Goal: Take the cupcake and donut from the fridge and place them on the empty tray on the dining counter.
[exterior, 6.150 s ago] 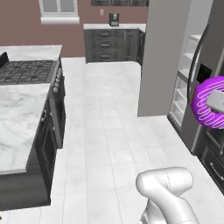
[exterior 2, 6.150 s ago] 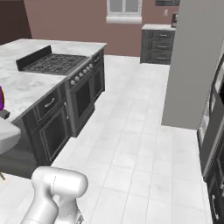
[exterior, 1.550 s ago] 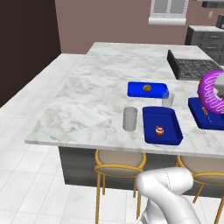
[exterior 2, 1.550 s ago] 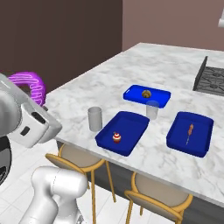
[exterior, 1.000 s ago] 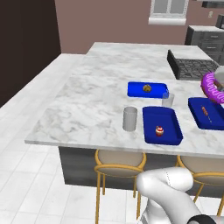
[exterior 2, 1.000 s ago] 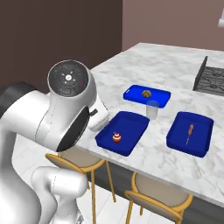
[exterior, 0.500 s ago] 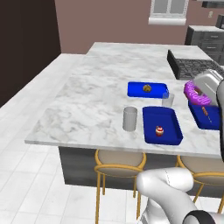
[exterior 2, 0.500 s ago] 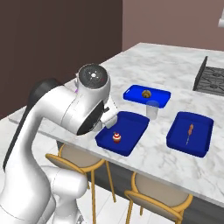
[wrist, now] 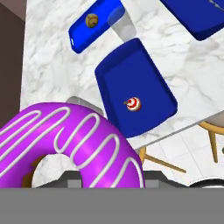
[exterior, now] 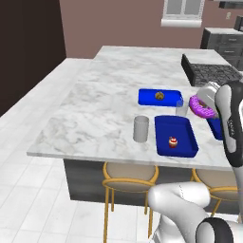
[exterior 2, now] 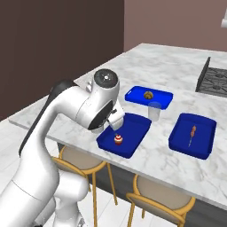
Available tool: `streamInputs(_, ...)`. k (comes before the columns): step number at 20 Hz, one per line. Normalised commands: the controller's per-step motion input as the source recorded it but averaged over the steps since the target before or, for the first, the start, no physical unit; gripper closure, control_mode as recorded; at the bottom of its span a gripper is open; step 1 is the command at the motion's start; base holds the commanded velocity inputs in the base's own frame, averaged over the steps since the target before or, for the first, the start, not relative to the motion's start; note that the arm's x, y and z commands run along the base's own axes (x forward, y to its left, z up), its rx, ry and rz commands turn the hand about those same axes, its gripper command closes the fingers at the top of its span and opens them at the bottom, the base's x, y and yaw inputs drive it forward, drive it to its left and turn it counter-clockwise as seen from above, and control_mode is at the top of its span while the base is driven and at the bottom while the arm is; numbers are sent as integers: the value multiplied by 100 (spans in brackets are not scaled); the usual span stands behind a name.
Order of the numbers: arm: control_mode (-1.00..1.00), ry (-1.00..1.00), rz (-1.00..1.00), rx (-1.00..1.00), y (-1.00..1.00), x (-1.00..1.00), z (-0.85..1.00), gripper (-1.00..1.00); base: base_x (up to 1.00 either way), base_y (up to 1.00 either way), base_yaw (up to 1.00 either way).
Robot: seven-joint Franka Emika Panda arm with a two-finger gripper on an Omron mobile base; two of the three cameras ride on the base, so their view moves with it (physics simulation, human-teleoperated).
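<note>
Figure: the arm above the desk, carrying the second item.

The jaws [exterior: 205,100] are clenched on the donut [exterior: 203,106], which appears at the right edge of the left base view, in the air over the desk [exterior: 95,109] and just right of the tray [exterior: 175,136]. In the hand view the donut [wrist: 72,142] fills the lower left of the frame, with the tray [wrist: 135,94] below it in the centre. The cupcake [exterior: 173,142] already sits in the tray, toward its near end; the right base view shows it [exterior 2: 118,140] at mid-frame, partly under the arm's wrist.

Change over the last second and a half: the donut has swung from the far right edge of the left base view inward and lower, toward the tray, while the arm in the right base view has come forward across the desk. The base and the things on the desk have not shifted.

Other things: a grey cup [exterior: 141,128] stands just left of the tray; a clear glass [exterior: 180,107] stands at its far end; a second blue tray [exterior: 160,97] with a small brown round item lies beyond; a third [exterior 2: 192,134], holding a skewer-like piece, lies at right in the right base view.

Reading: half the task looks done; what remains is lowering the donut onto free tray floor beside the cupcake and letting go.
</note>
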Motion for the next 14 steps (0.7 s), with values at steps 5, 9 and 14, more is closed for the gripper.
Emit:
streamInputs(5, -100, 12, 0, 0, -29, 36, -38, 100, 0, 0, 0)
streamInputs(9, -100, 22, 0, 0, -28, 39, -39, 100, 0, 0, 0)
streamInputs(14, -100, 19, 0, 0, -16, 47, -41, 100, 0, 0, 0)
